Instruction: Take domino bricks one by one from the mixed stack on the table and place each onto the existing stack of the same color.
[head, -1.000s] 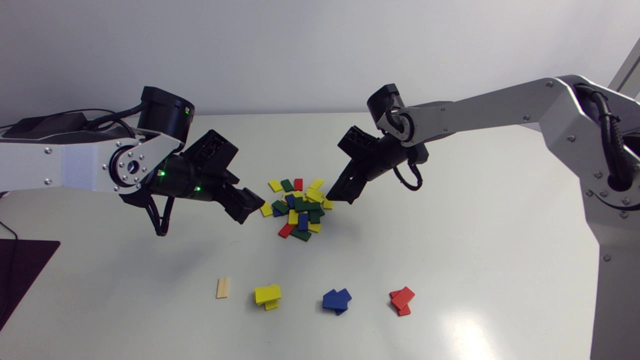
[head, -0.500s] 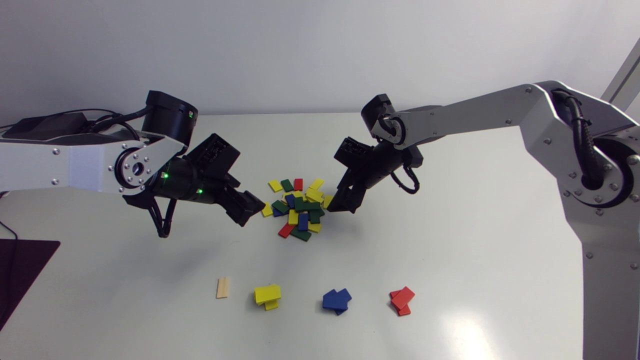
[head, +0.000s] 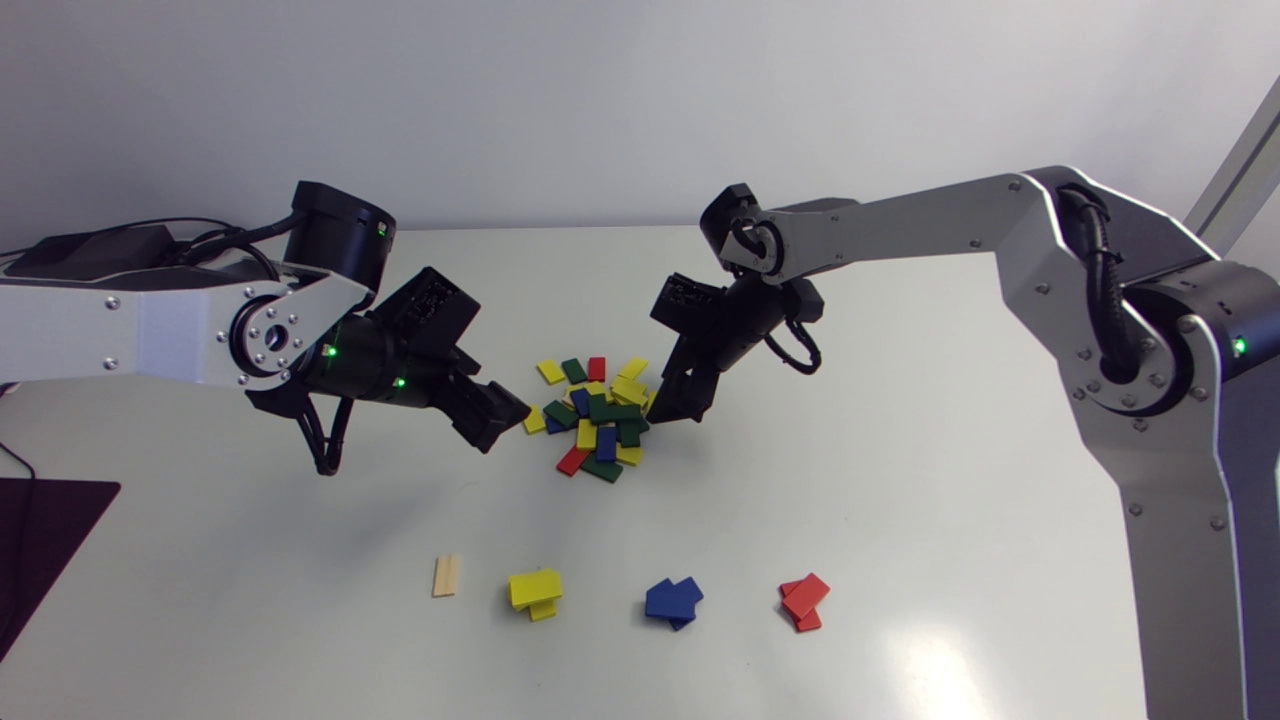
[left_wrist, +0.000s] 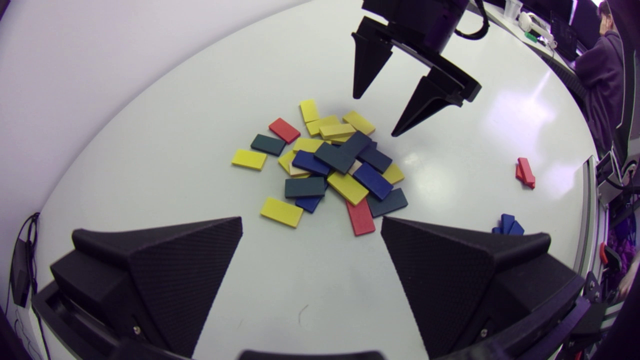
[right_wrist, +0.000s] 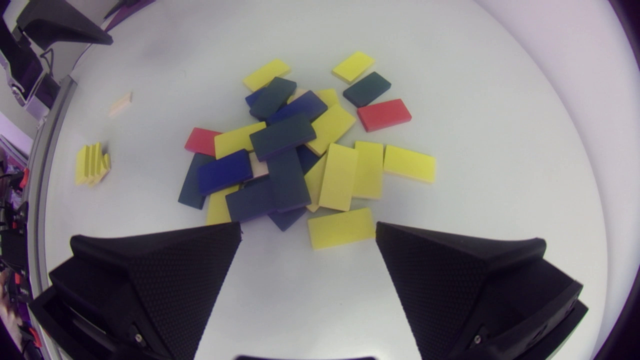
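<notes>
Right wrist view: the right end effector (right_wrist: 308, 226) is spread wide and empty, low at the edge of the mixed pile (right_wrist: 287, 150) on the worktop (right_wrist: 490, 210). A yellow domino brick (right_wrist: 341, 228) lies flat just ahead, between its fingertips. It looks light, stiff and smooth, so I would pinch its long edges. The left end effector (left_wrist: 311, 218) is also spread, near the pile.

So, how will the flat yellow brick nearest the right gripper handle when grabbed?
The yellow brick looks rigid and thin, so probably light. Lying flat on the glossy table, it likely slides rather than tips or rolls.
</notes>
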